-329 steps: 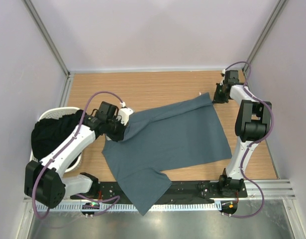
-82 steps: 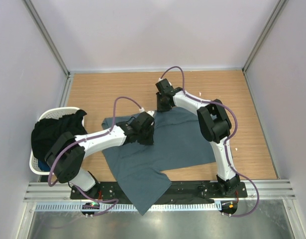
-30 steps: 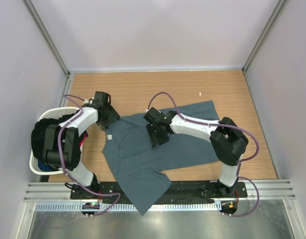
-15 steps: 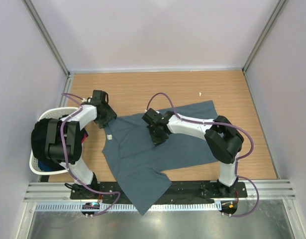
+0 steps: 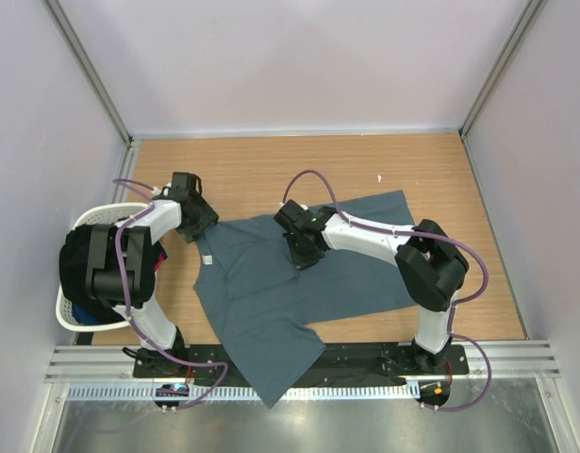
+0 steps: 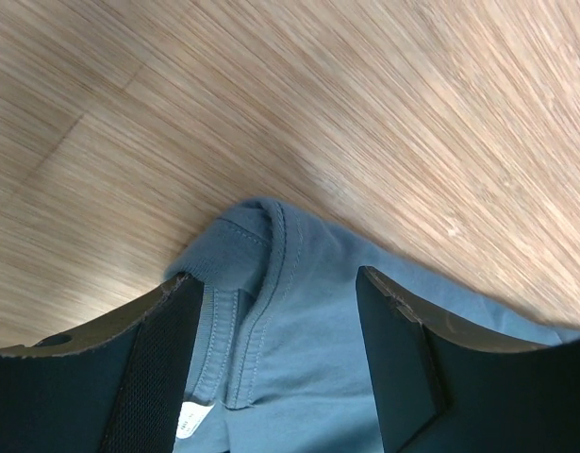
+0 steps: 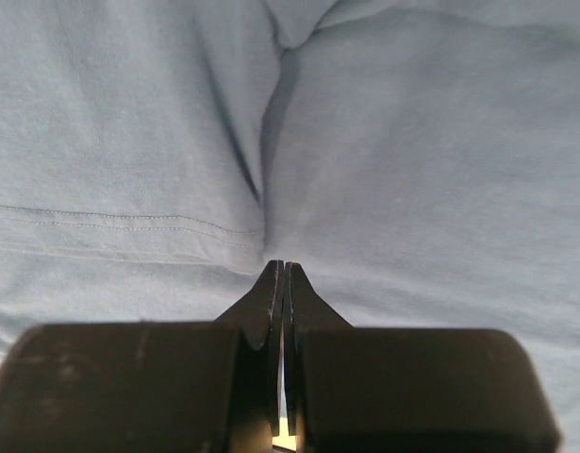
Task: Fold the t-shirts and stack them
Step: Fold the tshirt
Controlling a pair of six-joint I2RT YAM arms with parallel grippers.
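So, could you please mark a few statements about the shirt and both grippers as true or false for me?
1. The left gripper is open over the collar of the t-shirt. True.
2. The right gripper is open. False: it is shut, tips pinching a crease in the cloth.
3. The t-shirt lies in the laundry basket. False: it is spread on the table.
4. One end of the t-shirt overlaps the near base rail. True.

No words, brands or numbers can be read. The white neck label (image 6: 187, 422) on the t-shirt (image 6: 318, 330), lower left, looks blank.
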